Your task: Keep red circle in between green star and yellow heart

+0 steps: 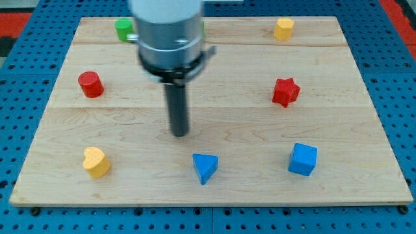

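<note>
The red circle (91, 84) sits at the view's left on the wooden board (364, 78). The yellow heart (96, 162) lies below it near the board's bottom left. A green block (123, 28) shows at the top left, partly hidden by the arm; its shape cannot be made out. My tip (180, 134) is moving near the board's middle, right of the red circle and the yellow heart, and above and left of the blue triangle (205, 168). It touches no block.
A red star (285, 91) is at the right, a blue cube (303, 159) at the bottom right, a yellow hexagon-like block (283, 28) at the top right. The arm's grey body (168, 32) covers the top middle.
</note>
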Available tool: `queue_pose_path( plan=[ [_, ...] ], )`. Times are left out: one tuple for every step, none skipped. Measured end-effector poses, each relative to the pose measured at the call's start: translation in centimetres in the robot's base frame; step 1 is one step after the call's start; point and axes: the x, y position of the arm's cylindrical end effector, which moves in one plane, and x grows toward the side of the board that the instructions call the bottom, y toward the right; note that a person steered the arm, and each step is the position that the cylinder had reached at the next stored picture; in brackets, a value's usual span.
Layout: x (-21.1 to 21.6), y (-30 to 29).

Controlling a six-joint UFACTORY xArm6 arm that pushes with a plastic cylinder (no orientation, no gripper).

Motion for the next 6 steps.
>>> queue_pose_path(
  plan=[
    [-2.7, -8.6],
    [-6.9, -17.4],
    [-9.3, -20.3],
    [-9.3, -14.8],
    [-10.1, -11.4],
    [-11.5, -10.9]
  ],
)
